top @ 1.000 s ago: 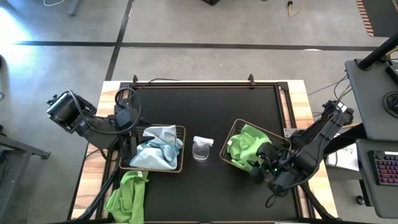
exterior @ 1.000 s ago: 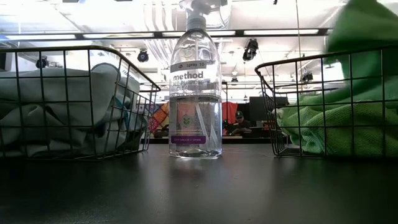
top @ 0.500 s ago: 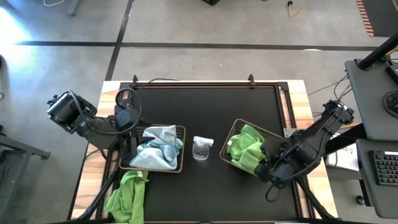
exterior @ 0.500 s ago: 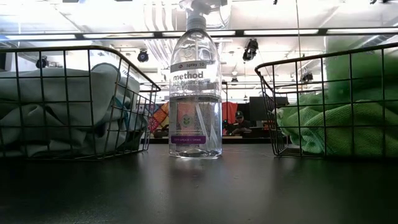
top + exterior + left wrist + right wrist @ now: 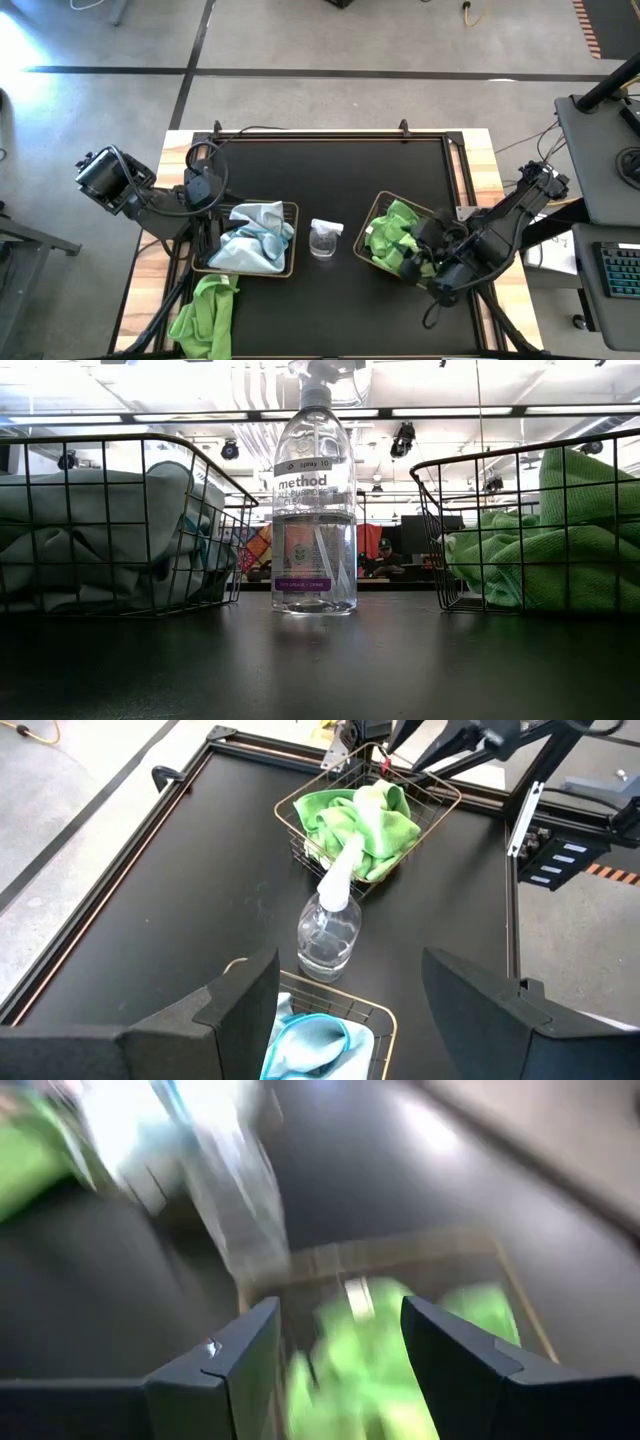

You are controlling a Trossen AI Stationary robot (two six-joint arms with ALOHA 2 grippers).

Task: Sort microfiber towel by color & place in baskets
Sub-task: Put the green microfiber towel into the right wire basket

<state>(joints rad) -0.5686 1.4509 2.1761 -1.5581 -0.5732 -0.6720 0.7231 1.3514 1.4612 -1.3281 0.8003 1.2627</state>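
Pale blue towels [image 5: 250, 238] fill the left wire basket [image 5: 291, 240]. It also shows in the low view [image 5: 110, 525]. Lime green towels [image 5: 393, 235] lie heaped in the right basket [image 5: 372, 215], which the low view shows too [image 5: 545, 540]. One more green towel [image 5: 205, 308] lies on the table's near left corner. My right gripper [image 5: 420, 250] is open high over the right basket's middle, with green cloth showing between its fingers [image 5: 338, 1308]. My left gripper [image 5: 350, 960] hangs open by the left basket's left side [image 5: 208, 200].
A clear spray bottle [image 5: 325, 238] stands upright on the table between the two baskets, seen also in the low view [image 5: 314, 500] and the left wrist view [image 5: 328, 925]. The far quarter of the black table [image 5: 330, 170] is bare.
A green towel that hung high over the right basket has dropped into it and settled on the heap. My right gripper has shifted a little over that basket's middle and is still moving.
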